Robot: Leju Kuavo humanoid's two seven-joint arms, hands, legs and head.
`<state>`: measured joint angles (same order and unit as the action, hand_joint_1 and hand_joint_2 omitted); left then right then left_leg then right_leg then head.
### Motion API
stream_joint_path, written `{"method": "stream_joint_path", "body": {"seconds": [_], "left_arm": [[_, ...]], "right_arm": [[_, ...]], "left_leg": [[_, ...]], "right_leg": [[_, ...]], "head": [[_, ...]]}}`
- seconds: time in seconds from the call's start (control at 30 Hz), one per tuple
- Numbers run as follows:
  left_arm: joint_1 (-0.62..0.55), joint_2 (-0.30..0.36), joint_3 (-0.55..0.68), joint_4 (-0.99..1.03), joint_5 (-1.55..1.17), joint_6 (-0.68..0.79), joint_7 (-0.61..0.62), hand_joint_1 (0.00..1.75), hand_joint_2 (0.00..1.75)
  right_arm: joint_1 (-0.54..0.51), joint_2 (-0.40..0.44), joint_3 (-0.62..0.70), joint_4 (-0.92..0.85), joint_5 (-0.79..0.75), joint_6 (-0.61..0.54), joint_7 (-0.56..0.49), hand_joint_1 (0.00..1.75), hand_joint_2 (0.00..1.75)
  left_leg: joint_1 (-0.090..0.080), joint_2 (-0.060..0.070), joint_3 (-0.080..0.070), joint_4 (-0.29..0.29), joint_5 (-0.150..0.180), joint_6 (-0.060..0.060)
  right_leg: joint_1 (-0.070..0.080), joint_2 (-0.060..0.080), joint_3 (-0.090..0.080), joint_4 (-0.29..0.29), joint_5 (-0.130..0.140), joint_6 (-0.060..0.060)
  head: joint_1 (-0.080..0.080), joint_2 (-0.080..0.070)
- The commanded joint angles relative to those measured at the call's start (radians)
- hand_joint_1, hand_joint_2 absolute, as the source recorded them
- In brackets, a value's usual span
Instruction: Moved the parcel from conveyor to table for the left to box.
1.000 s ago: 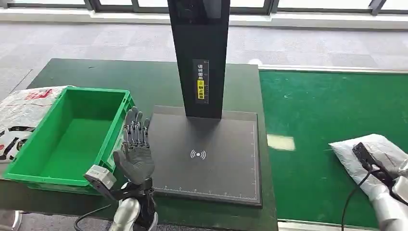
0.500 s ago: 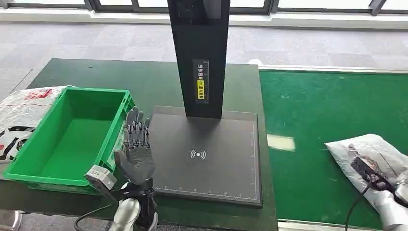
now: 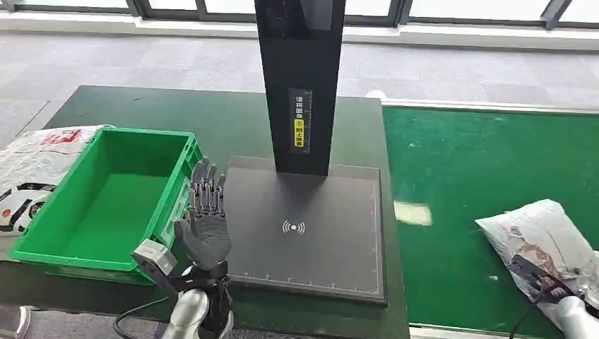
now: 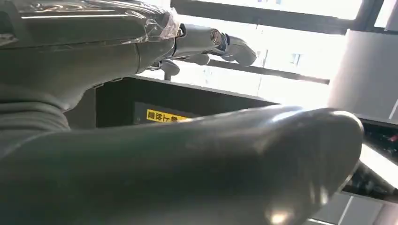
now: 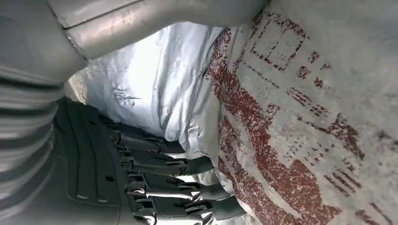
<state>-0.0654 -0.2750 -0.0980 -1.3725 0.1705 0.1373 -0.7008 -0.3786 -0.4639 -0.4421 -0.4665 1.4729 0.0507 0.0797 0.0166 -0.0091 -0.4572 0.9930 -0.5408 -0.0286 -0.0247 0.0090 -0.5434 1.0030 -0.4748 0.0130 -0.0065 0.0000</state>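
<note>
Now the right robot hand (image 3: 558, 293) has lifted the parcel (image 3: 540, 229).

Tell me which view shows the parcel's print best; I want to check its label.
The right wrist view: the parcel is close up, its red print sharp, the right hand gripping it. The head view shows the whole parcel on the conveyor, small. The left wrist view adds nothing.

Right wrist cam: my right hand (image 5: 155, 187) has its dark fingers (image 5: 187, 165) curled under the parcel (image 5: 291, 122), grey thumb (image 5: 155, 18) across it. Red print visible.
</note>
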Motion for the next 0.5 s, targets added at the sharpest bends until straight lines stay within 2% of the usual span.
{"method": "stream_joint_path", "body": {"seconds": [0.03, 0.4, 0.43, 0.5], "left_arm": [[-0.066, -0.037, 0.073, 0.069, 0.001, -0.003, 0.003, 0.0, 0.0], [-0.066, -0.037, 0.073, 0.069, 0.001, -0.003, 0.003, 0.0, 0.0], [-0.066, -0.036, 0.072, 0.071, 0.001, -0.005, 0.003, 0.0, 0.0], [-0.069, -0.035, 0.072, 0.075, 0.002, -0.009, 0.003, 0.0, 0.0]], "right_arm": [[0.096, 0.028, -0.025, 0.062, 0.001, 0.03, -0.003, 0.0, 1.75], [0.096, 0.028, -0.025, 0.062, 0.001, 0.03, -0.003, 0.0, 1.75], [0.107, 0.027, -0.011, 0.052, -0.001, 0.029, -0.058, 1.75, 1.75], [0.148, 0.029, -0.001, 0.019, -0.002, 0.013, -0.095, 1.75, 1.75]], "left_leg": [[0.002, -0.007, -0.003, -0.003, 0.003, 0.002], [0.003, -0.009, 0.001, -0.002, 0.001, 0.004], [0.003, -0.009, -0.001, -0.003, 0.002, 0.005], [0.003, -0.009, -0.001, -0.003, 0.002, 0.005]], "right_leg": [[0.002, -0.008, 0.002, -0.007, 0.003, -0.001], [0.004, -0.01, 0.011, -0.012, 0.002, 0.0], [0.004, -0.011, 0.009, -0.014, 0.004, 0.0], [0.004, -0.011, 0.01, -0.015, 0.004, 0.001]], "head": [[0.0, 0.0], [0.0, 0.0], [0.0, 0.0], [0.0, 0.0]]}}
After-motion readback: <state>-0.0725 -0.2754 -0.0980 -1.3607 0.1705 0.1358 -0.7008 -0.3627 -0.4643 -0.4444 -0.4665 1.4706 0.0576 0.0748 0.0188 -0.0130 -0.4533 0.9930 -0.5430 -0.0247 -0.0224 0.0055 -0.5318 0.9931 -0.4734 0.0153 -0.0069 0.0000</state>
